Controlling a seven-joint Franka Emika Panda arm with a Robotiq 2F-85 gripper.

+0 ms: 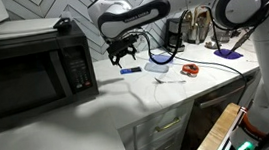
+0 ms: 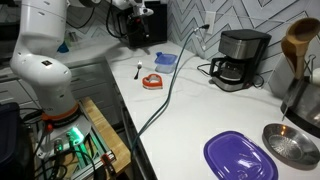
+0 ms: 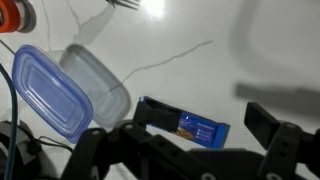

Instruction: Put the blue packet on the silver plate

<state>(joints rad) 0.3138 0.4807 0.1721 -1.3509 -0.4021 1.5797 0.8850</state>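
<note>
The blue packet [image 3: 183, 124] lies flat on the white tabletop [image 3: 250, 50], well below the hand [image 1: 123, 57] and its spread, empty fingers. The task looks to be at the approach to the pick-up. Next, the hand should turn about a quarter turn as it sinks, close across the packet's narrow width, lift, and travel to the silver plate [image 2: 290, 148], well away from the hand.

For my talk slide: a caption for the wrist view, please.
Open gripper above the blue packet on the white counter, a blue lid and clear container nearby.
</note>
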